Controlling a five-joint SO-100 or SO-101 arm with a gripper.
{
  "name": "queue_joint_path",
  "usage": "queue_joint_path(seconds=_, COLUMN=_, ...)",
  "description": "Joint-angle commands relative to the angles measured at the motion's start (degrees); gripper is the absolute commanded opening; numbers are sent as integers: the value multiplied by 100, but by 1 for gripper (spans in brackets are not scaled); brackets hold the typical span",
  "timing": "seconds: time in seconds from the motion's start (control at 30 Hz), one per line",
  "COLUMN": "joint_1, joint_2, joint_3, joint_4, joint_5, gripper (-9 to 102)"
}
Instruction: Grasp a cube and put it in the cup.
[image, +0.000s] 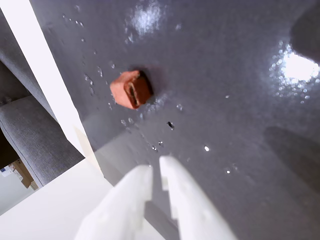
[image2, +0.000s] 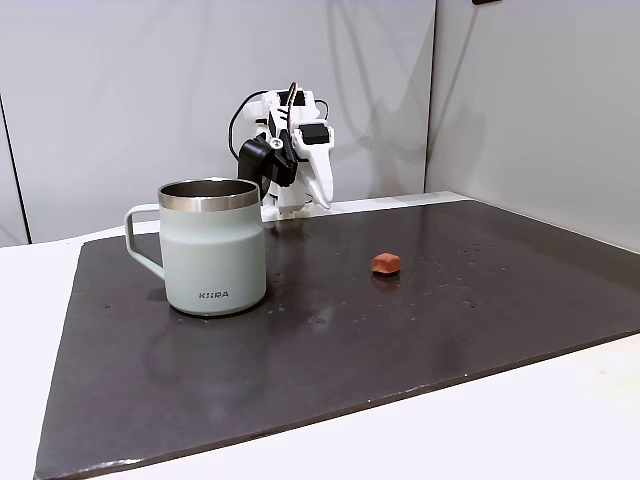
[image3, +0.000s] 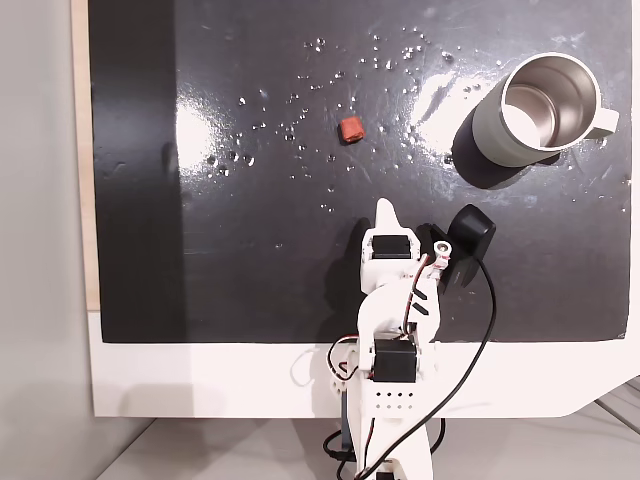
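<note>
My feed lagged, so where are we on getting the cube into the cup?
Nothing looks done yet: the cube lies on the dark mat, apart from the cup, which looks empty from above. The end effector holds nothing, its fingers nearly together, short of the cube. Approach, grasp, carry and drop all remain.

We see a reddish-brown cube (image: 130, 89) on a dark grey, glossy mat (image: 225, 165) flecked with pale specks and bright white glare; in a fixed view the cube (image2: 386, 263) reads more orange-red. The cup (image2: 215, 247) is pale grey-green with a steel-coloured rim and small dark lettering low on its side; from above its inside (image3: 540, 105) looks silvery. The arm (image3: 393, 300) is white with black motors and a black cable, and the gripper (image: 156, 172) fingers are plain white. The table (image2: 560, 420) around the mat is white, perhaps slightly cream.
</note>
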Motion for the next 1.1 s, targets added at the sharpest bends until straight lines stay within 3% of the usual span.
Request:
queue_joint_path(seconds=0.0, joint_1=35, joint_2=70, joint_3=-44, joint_4=44, joint_5=62, gripper=0)
queue_joint_path(seconds=0.67, joint_1=70, joint_2=70, joint_3=-44, joint_4=9, joint_5=62, gripper=0)
queue_joint_path(seconds=1.07, joint_1=-97, joint_2=-475, joint_3=-1591, joint_4=756, joint_5=-123, gripper=0)
